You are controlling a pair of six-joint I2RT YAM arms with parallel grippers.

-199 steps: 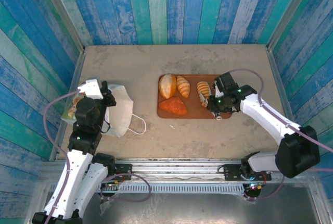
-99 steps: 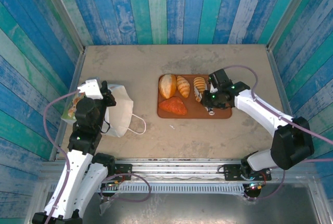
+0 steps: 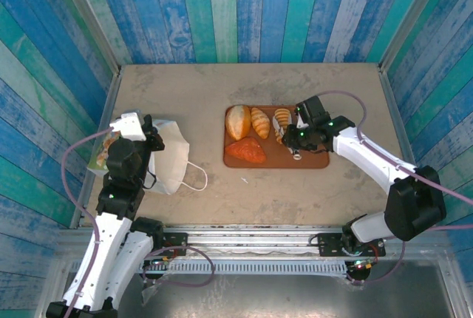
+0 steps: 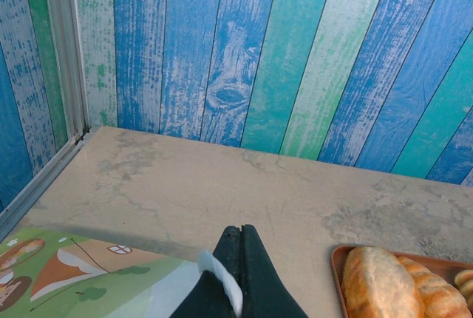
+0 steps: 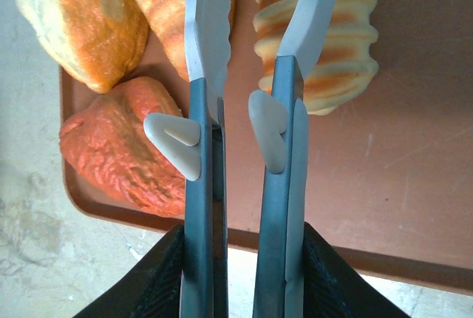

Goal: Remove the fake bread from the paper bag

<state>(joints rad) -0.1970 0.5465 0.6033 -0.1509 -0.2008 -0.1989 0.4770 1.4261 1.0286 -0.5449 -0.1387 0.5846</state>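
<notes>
Left hand (image 4: 240,231) pinches edge of paper bag (image 4: 89,282).

Your worktop (image 3: 295,85) is a pale tan slab with a mottled, scuffed surface, and most of its far half lies bare. At your left, near the side edge, the paper bag (image 3: 171,157) lies flat on its side, its mouth toward the middle and a white cord handle (image 3: 196,177) looped out onto the surface. From the left wrist you see its green printed side (image 4: 89,281) facing up. Right of centre, well apart from the bag, a flat brown tray (image 3: 275,159) rests squarely on the worktop. Just in front of the tray's near edge lies one small white scrap (image 3: 242,180).
</notes>
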